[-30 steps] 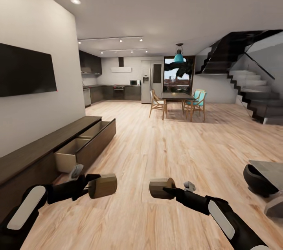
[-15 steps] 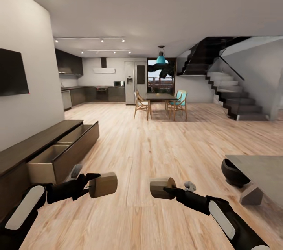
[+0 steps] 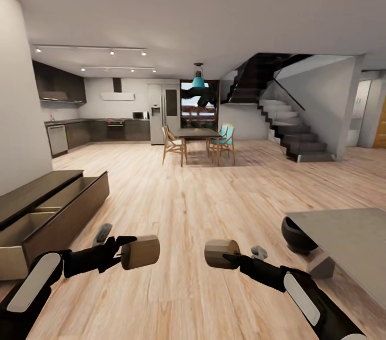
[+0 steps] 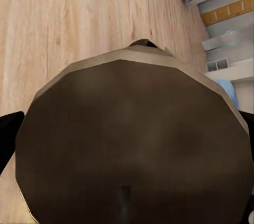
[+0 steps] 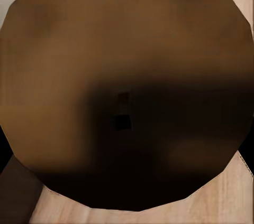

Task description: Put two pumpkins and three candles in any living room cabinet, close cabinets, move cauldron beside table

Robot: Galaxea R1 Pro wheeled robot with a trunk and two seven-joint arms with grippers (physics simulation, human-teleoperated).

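In the head view my left gripper (image 3: 124, 252) is shut on a tan candle (image 3: 140, 252) held sideways over the wood floor. Beside it my right gripper (image 3: 228, 257) is shut on a second candle (image 3: 220, 254). Each wrist view looks onto its candle's round end: the left one (image 4: 132, 145), the right one (image 5: 127, 89). The long dark cabinet (image 3: 32, 198) runs along the left wall, its drawers (image 3: 59, 214) pulled open with pale interiors. The black cauldron (image 3: 297, 235) sits on the floor at the right, against the corner of a grey table (image 3: 348, 235).
Far ahead stand a dining table with chairs (image 3: 195, 142), a kitchen (image 3: 102, 128) at the back left and a dark staircase (image 3: 289, 131) at the right. Wide bare wood floor (image 3: 187, 195) lies between the cabinet and the grey table.
The whole view has swung to the right: the cabinet and wall slid left, the TV left the picture, and the grey table and cauldron came further in. Both arms hold their candles as before.
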